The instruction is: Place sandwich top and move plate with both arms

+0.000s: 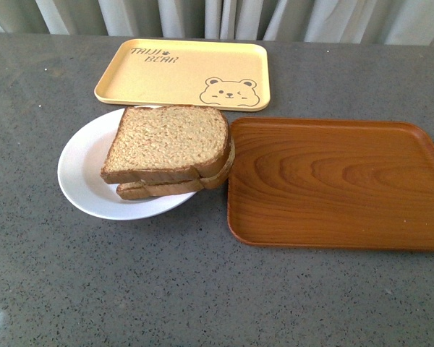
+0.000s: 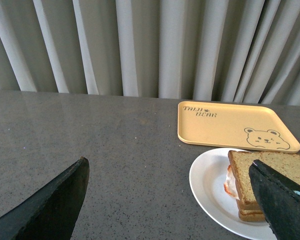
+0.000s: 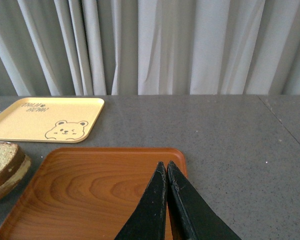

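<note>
The sandwich top (image 1: 170,142), a squarish brown speckled slice, lies on a stacked sandwich on the white plate (image 1: 81,173). The sandwich overhangs the plate's right rim and touches the brown tray. Neither arm shows in the front view. In the left wrist view my left gripper (image 2: 171,186) is open and empty, with its fingers wide apart over the grey table beside the plate (image 2: 206,183) and the sandwich top (image 2: 270,167). In the right wrist view my right gripper (image 3: 165,165) is shut on nothing, above the brown tray's far right corner. The sandwich top (image 3: 2,159) shows at that view's edge.
A yellow bear-print tray (image 1: 184,73) lies behind the plate. A brown wood-grain tray (image 1: 338,183) lies right of the plate. Grey curtains hang behind the grey table (image 1: 202,289).
</note>
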Robot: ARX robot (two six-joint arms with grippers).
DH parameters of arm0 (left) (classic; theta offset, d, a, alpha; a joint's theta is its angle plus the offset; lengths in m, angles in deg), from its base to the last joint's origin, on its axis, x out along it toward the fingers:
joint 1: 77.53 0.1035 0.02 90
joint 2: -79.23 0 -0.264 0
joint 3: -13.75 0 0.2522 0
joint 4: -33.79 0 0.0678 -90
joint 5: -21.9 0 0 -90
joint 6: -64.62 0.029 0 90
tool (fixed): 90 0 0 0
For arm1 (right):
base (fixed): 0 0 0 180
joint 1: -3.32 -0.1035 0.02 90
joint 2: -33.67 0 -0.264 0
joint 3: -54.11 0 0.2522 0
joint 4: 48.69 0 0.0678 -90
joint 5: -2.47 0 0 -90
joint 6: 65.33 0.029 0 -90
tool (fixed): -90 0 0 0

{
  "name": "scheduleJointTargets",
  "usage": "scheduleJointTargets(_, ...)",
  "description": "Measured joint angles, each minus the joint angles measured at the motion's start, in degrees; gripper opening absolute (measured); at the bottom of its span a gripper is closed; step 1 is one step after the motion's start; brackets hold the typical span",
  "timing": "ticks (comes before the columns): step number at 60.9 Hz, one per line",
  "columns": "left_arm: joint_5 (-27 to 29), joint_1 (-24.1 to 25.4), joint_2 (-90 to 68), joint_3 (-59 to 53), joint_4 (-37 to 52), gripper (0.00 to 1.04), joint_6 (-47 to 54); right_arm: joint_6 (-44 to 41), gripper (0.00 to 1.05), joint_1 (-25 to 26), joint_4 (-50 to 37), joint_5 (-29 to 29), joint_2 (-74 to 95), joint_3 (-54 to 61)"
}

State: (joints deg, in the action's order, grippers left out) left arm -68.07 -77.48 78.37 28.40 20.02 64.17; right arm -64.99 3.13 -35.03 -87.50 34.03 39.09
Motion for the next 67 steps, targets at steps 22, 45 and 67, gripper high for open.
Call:
scheduleJointTargets(22,0.0,0.0,0.0,0.0,0.0,0.96,0.0,-0.1,0.38,0.0,0.0,0.0,0.0,0.0)
scheduleJointTargets(45,0.0,0.0,0.0,0.0,0.0,0.96,0.0,-0.1,0.96,0.0,0.0,0.0,0.0,0.0)
scheduleJointTargets(67,-28.4,6.5,-43.8,16.6,-6.6,0.96,-11.1,-0.1,0.96,0.0,0.0,0.0,-0.1,0.0)
